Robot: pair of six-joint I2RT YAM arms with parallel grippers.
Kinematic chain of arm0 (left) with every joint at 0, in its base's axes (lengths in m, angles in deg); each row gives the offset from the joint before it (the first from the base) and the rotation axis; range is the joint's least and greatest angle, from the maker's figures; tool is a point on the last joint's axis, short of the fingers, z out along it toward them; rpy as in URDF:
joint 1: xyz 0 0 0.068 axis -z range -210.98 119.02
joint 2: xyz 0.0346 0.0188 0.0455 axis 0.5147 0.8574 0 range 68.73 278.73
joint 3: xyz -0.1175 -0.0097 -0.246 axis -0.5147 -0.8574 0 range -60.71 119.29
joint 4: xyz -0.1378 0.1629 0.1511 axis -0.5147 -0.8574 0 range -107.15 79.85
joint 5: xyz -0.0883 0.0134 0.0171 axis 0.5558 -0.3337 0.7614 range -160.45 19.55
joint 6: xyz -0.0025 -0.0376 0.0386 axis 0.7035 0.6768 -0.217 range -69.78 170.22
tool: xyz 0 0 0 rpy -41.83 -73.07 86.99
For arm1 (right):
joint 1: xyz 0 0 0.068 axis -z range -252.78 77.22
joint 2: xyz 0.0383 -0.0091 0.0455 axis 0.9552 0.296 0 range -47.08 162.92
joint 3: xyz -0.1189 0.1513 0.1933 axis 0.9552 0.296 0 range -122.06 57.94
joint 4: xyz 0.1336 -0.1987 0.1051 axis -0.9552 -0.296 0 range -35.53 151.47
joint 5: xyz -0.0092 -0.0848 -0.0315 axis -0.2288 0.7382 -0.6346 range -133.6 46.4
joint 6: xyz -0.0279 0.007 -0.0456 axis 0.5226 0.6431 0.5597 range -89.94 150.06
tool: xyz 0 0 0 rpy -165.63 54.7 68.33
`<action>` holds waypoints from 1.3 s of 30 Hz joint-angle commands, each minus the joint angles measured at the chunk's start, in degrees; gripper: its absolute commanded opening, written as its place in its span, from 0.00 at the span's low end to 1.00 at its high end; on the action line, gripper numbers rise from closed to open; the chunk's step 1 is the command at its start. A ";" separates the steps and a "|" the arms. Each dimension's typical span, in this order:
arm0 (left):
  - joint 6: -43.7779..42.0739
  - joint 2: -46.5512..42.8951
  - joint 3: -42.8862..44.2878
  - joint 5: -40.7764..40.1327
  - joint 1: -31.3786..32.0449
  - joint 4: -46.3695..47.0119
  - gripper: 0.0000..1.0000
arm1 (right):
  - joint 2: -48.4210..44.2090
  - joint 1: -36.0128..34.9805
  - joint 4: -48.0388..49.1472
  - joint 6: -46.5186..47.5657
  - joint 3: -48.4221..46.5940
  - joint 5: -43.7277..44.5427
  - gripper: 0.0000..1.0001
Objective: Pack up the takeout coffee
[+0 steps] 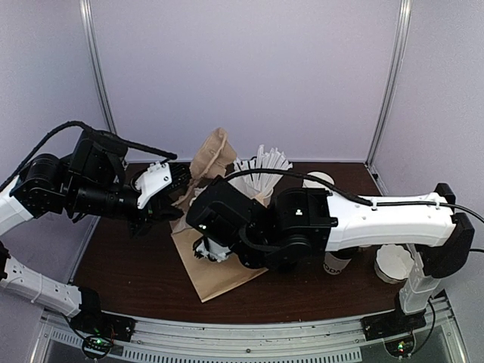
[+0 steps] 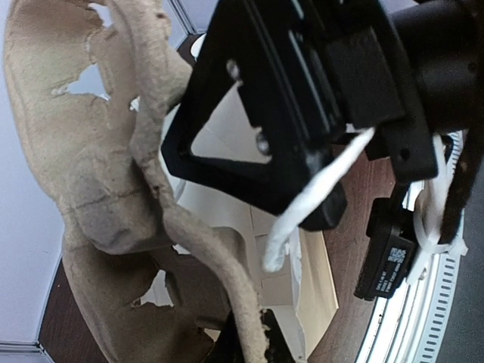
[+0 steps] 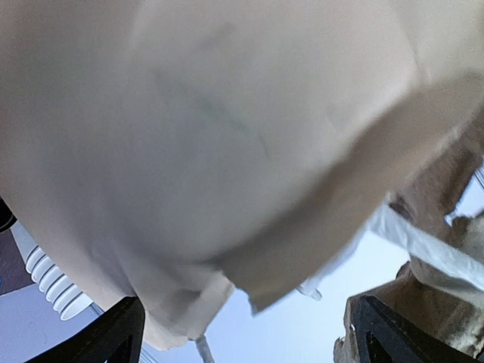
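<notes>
Dark brown desk (image 1: 128, 265), closed in by pale lilac walls. Nearest lies the flat lower part of a brown paper bag (image 1: 215, 276), with a moulded pulp cup carrier raised toward the far side. The right hand (image 1: 210, 248) sits over the middle of the bag with its fingers spread wide. Its own camera shows pale paper pressed close to the lens and nothing between the fingers.

Right of the bag, the takeout coffee (image 1: 335, 264) stands on the desk, apart from the bag. It is almost wholly hidden under the right arm: only a strip of white wall with dark lettering shows, and the lid is out of sight. Further right stands an open white cup (image 1: 393, 263).

The left hand (image 1: 178, 200) is clamped tight on the cup carrier. Beyond, a cup of white sticks (image 1: 261, 168) and another lidless cup (image 1: 318, 181) stand behind the right arm.
</notes>
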 commanded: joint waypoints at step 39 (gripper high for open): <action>-1.38 1.77 18.86 -19.38 0.00 -12.42 0.00 | -5.60 19.36 -36.33 -35.93 -34.88 -58.79 0.78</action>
